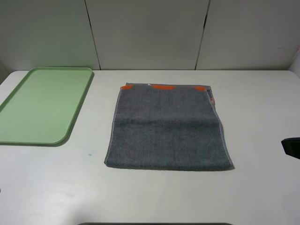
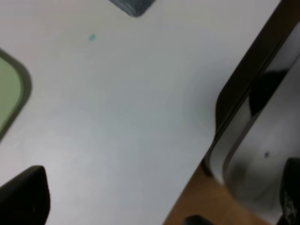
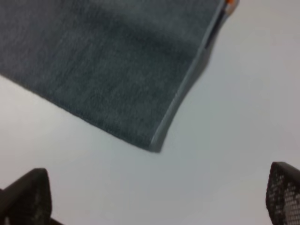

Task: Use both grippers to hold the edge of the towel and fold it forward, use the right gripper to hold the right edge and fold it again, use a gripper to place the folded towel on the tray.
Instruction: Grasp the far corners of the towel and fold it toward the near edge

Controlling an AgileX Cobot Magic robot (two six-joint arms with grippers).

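Note:
The dark grey towel (image 1: 166, 126) lies flat in the middle of the white table, with orange patches along its far edge. Its near hem (image 1: 168, 167) faces the front and its right edge (image 1: 221, 126) shows a bit of orange. To its left, apart from it, lies the pale green tray (image 1: 42, 105), with nothing on it. My right gripper (image 3: 154, 197) is open above the bare table just off the towel's near right corner (image 3: 154, 143); a black part of it shows at the far right (image 1: 291, 147). My left gripper (image 2: 154, 206) is open over the table's front left, holding nothing.
A small teal speck (image 1: 89, 154) marks the table between tray and towel. In the left wrist view the table's front edge (image 2: 206, 154) runs beside a glossy dark frame (image 2: 253, 117). White wall panels (image 1: 150, 33) stand behind the table.

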